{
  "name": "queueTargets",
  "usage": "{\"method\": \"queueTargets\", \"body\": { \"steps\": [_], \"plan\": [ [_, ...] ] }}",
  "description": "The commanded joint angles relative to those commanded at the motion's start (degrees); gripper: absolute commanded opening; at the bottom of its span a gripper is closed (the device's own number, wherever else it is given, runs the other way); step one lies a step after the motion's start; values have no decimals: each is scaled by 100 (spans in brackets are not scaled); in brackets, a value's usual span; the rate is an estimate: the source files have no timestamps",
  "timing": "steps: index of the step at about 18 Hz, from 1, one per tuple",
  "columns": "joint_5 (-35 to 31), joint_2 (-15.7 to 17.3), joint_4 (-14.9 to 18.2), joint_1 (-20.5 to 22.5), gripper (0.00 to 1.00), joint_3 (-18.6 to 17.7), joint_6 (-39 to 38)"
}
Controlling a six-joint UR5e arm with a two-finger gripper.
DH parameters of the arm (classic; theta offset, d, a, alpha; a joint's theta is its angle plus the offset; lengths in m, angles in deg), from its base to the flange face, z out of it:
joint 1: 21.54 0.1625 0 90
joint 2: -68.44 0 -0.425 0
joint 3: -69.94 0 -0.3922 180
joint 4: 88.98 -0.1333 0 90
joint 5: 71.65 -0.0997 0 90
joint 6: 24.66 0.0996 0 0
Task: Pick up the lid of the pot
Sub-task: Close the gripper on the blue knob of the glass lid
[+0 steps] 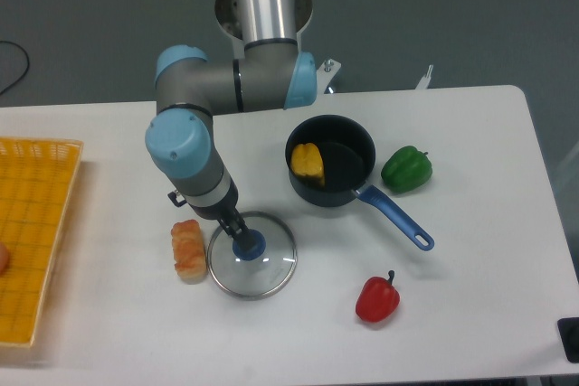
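Approach step: you had the fingers (231,220) open, one tip overlapping the blue knob (253,249) in view; contact, can't tell. Pot lid (263,277) lay knob-up on the desk (479,305). Next move needed you to straddle the knob, lower, then close.

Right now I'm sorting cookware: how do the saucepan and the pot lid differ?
The saucepan is black and deep; the pot lid is see-through and shallow. The saucepan has a long blue side handle; the pot lid has a round blue knob on top. Both are round, with blue grips.
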Motion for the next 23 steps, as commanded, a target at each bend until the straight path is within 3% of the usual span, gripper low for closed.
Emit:
{"method": "queueTargets", "body": {
  "steps": [11,23],
  "plan": [
    [-17,-290,-343,281,100,-18,-44],
    [-53,-448,-344,246,100,70,-176]
  ]
}}
